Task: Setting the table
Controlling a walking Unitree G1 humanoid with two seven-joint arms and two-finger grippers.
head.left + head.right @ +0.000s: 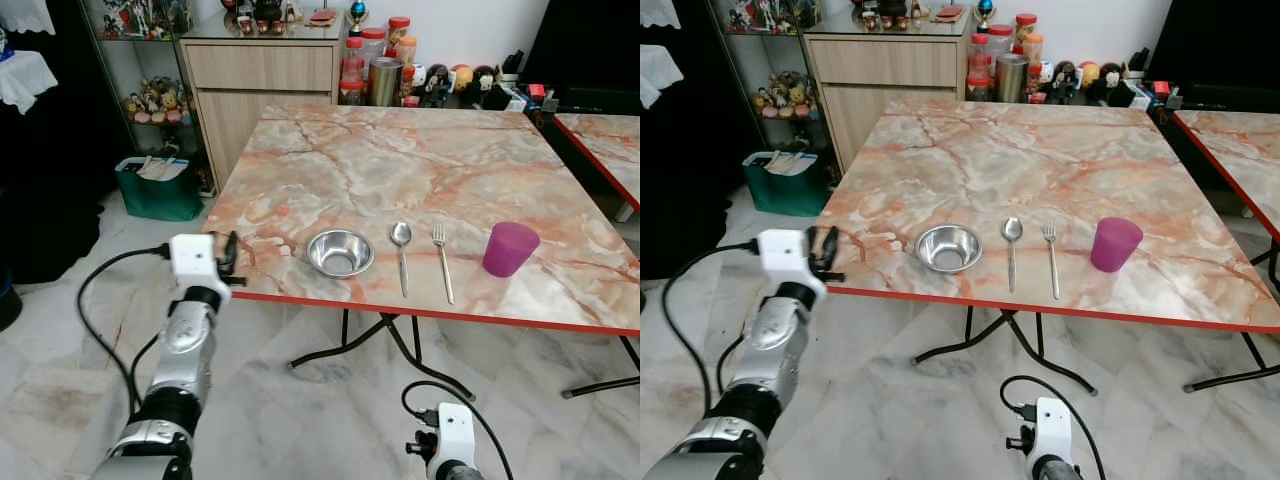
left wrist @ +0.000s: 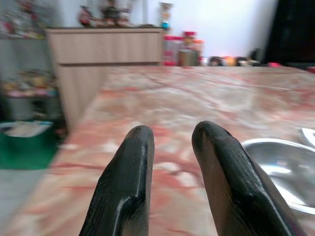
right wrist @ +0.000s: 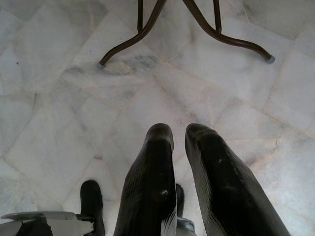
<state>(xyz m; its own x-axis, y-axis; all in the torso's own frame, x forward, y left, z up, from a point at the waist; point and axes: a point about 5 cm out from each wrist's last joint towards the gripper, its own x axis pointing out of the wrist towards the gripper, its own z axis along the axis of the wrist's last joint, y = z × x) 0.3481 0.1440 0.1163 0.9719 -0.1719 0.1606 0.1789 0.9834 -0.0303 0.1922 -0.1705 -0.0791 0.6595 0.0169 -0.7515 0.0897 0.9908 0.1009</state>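
Left gripper [image 2: 172, 147] raised at the near left corner of the marble-patterned table [image 1: 420, 170], black fingers [image 2: 128, 182] parted by a narrow gap, nothing between them, touching nothing. Just beside and beyond the fingertips, the steel bowl [image 1: 340, 252], empty, standing upright near the table's front edge. Right gripper [image 3: 179, 142] hanging low under the table's front, pointed at the marble floor [image 3: 59, 98], fingers a slim gap apart, empty, with the dark metal table legs [image 3: 147, 29] farther off.

Along the front edge, in a row from the robot's left: steel bowl, then spoon [image 1: 401, 256], then fork [image 1: 441, 261], both lying with handles toward the red edge trim, close to each other but apart; then a purple cup [image 1: 510, 248], upright, well right of the fork, inside hidden from here.

At the far side, a wooden cabinet [image 1: 260, 85], and beside it red-lidded jars [image 1: 372, 45] and a metal canister [image 1: 385, 80]. On the floor at left, a green bin [image 1: 158, 188] holding pale items too small to name.
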